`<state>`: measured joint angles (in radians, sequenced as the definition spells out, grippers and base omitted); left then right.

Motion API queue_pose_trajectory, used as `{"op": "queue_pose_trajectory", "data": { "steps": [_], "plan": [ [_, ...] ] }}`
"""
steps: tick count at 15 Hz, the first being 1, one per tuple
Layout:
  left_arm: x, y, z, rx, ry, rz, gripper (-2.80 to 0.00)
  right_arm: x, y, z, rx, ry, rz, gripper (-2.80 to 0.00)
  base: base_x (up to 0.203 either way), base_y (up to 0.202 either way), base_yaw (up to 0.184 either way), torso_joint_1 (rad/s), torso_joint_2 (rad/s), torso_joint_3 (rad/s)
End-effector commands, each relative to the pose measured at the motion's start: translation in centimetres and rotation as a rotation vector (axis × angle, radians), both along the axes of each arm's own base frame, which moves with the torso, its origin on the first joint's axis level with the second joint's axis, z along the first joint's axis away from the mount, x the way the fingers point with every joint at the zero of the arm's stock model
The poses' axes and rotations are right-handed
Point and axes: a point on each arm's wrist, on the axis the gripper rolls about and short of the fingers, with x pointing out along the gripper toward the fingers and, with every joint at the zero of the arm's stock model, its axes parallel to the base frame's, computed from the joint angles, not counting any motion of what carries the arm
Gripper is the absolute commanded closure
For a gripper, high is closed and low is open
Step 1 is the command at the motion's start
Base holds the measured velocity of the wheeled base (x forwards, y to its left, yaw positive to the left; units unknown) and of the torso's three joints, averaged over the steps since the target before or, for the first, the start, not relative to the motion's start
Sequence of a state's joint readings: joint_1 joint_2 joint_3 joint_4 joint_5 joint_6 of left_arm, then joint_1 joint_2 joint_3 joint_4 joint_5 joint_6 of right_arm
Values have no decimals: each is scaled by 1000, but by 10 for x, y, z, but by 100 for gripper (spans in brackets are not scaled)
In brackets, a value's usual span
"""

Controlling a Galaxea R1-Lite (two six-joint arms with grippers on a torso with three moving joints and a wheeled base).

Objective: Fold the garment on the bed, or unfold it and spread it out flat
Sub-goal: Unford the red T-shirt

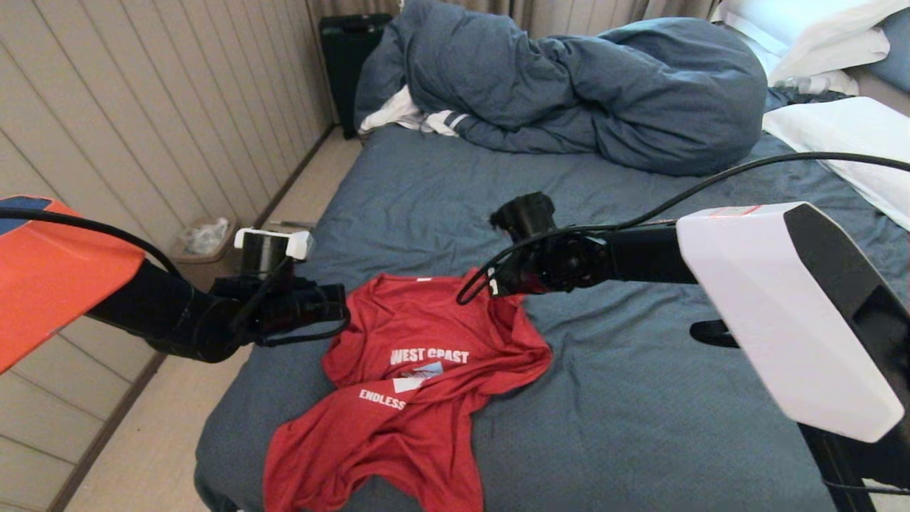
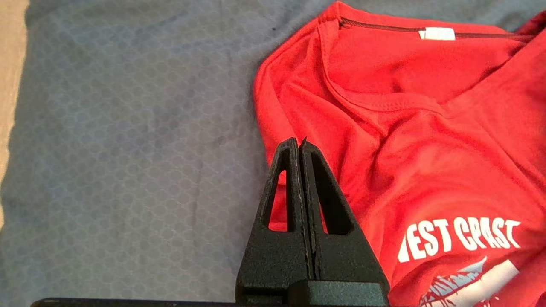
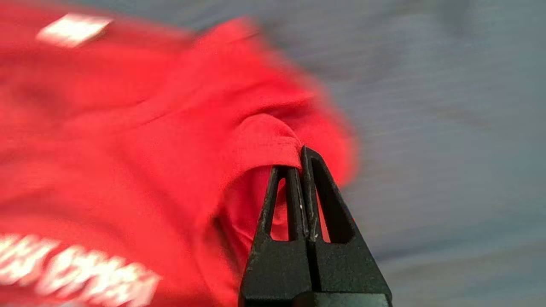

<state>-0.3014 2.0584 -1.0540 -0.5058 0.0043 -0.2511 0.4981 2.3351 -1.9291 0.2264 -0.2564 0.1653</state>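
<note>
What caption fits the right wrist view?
Right gripper shut on a fold of the red T-shirt above the bed.

Bed (image 1: 640, 398): crumpled red T-shirt (image 1: 412, 398), bunched duvet (image 1: 583, 92), white pillows (image 1: 839, 135).

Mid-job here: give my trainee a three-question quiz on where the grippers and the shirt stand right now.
1. True or false: the red T-shirt lies flat and smooth on the bed.
2. Which gripper pinches a fold of the shirt? A) left gripper B) right gripper
3. Fill in: the bunched duvet lies at the bed's ___ end from the robot.

Key: 1 false, it is crumpled. 2 B; the left's jaws are shut on nothing. 3 far.
</note>
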Motion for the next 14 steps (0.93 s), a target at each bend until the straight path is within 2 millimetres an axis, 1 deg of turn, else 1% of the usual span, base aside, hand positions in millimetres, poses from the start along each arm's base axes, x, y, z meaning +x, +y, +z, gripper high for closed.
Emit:
{"op": "queue_pose_trajectory", "data": {
  "steps": [1,3,5,7,9,11,12,14],
  "plan": [
    [0,0,1,-3,-5,2,0,6,-26,14,13,-22,-57,0,0,0,0,0,0,0],
    [0,0,-1,-2,1,1,0,17,-56,16,15,-25,-125,0,0,0,0,0,0,0],
    [0,0,-2,0,5,0,0,20,-80,15,10,-11,-177,0,0,0,0,0,0,0],
    [0,-2,-3,1,7,-3,0,20,-96,9,7,-5,-210,0,0,0,0,0,0,0],
    [-1,-2,-4,2,11,-4,0,22,-116,-3,0,0,-249,0,0,0,0,0,0,0],
    [-1,-3,-5,2,12,-6,0,20,-132,-13,-4,17,-285,0,0,0,0,0,0,0],
    [-1,-3,-5,3,12,-9,0,18,-139,-14,-2,16,-299,0,0,0,0,0,0,0],
    [-1,-5,-6,4,15,-12,0,11,-148,-26,-6,30,-315,0,0,0,0,0,0,0]
  ]
}}
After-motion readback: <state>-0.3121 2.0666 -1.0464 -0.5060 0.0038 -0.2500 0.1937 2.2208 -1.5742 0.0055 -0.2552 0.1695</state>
